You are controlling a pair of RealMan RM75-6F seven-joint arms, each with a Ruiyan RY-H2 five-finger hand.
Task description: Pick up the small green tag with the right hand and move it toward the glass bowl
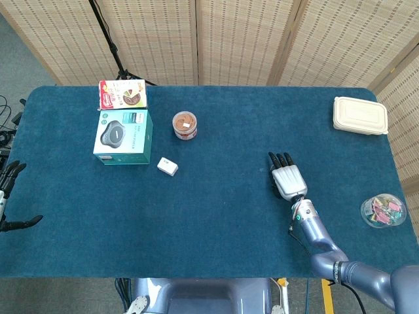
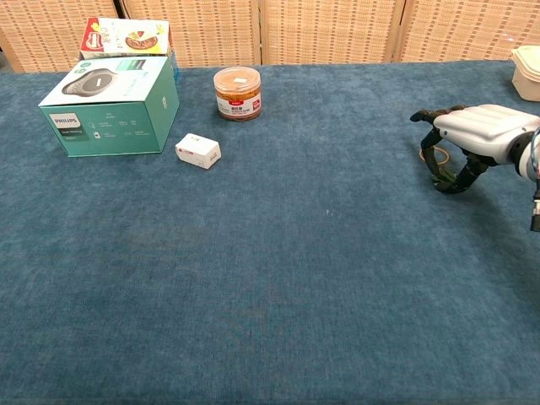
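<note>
My right hand (image 1: 286, 178) lies low over the blue table right of centre, palm down, fingers pointing to the far side. In the chest view this right hand (image 2: 477, 133) arches its dark fingers (image 2: 447, 173) down to the cloth. A thin pale loop (image 2: 425, 153) shows under them; the green tag is partly visible between the fingers. The glass bowl (image 1: 383, 211), holding coloured bits, sits near the table's right edge, well to the right of the hand. My left hand (image 1: 9, 196) hangs off the left edge with its fingers spread and nothing in it.
A teal Philips box (image 1: 122, 135) with a snack packet (image 1: 122, 94) behind it stands at the far left. Nearby are a small jar (image 1: 185, 125) and a little white box (image 1: 167, 166). A beige lidded container (image 1: 360, 115) sits at the far right.
</note>
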